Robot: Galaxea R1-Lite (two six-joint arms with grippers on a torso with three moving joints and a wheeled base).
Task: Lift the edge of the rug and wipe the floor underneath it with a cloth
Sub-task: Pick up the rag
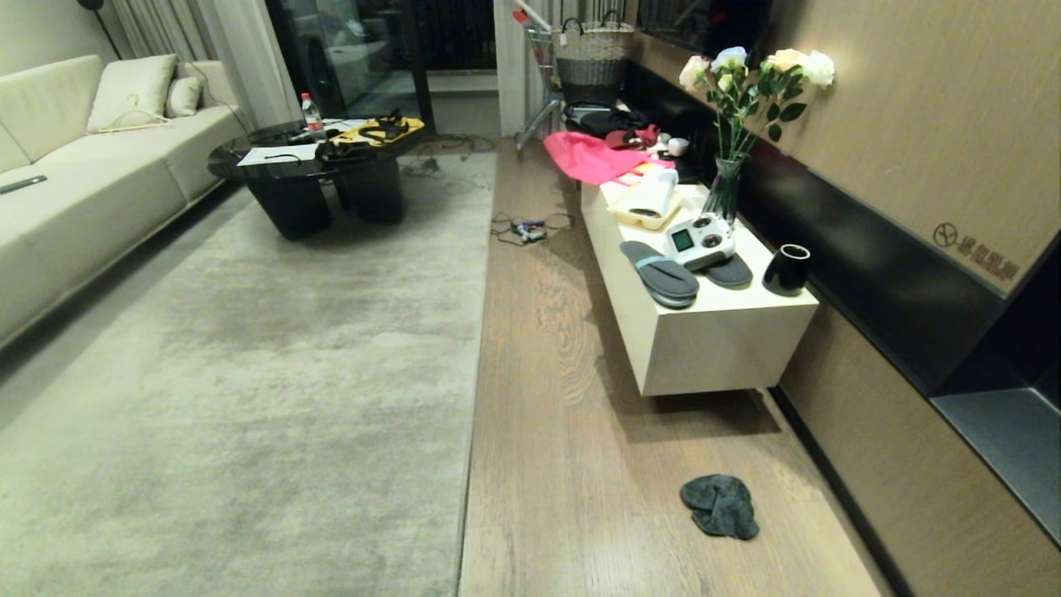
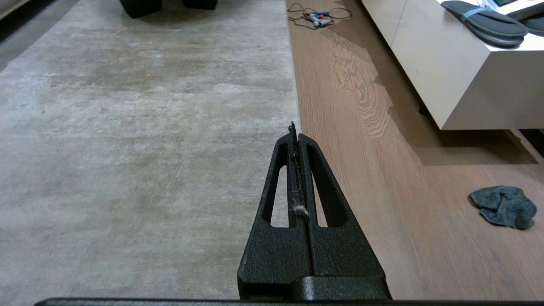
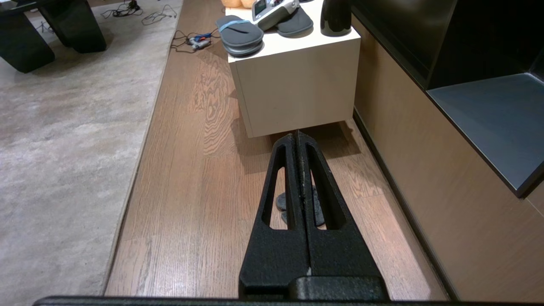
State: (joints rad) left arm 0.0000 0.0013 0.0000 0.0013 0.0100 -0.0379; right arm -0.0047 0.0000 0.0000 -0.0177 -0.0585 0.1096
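The pale grey-beige rug (image 1: 249, 356) lies flat over the left of the room, its straight right edge (image 1: 477, 373) meeting the wood-grain floor (image 1: 572, 431). The dark grey-teal cloth (image 1: 721, 506) lies crumpled on that floor near the wall, below the end of the white cabinet. Neither arm shows in the head view. My left gripper (image 2: 294, 129) hangs shut and empty above the rug (image 2: 127, 140) edge, with the cloth (image 2: 503, 207) off to one side. My right gripper (image 3: 297, 135) is shut and empty above the floor (image 3: 191, 191); the cloth (image 3: 281, 201) is mostly hidden behind its fingers.
A white floating cabinet (image 1: 713, 348) along the right wall carries grey slippers (image 1: 661, 274), a controller, a black cup and a flower vase. A cable tangle (image 1: 526, 228) lies on the floor further ahead. A black coffee table (image 1: 315, 178) stands on the rug, a sofa (image 1: 75, 166) at left.
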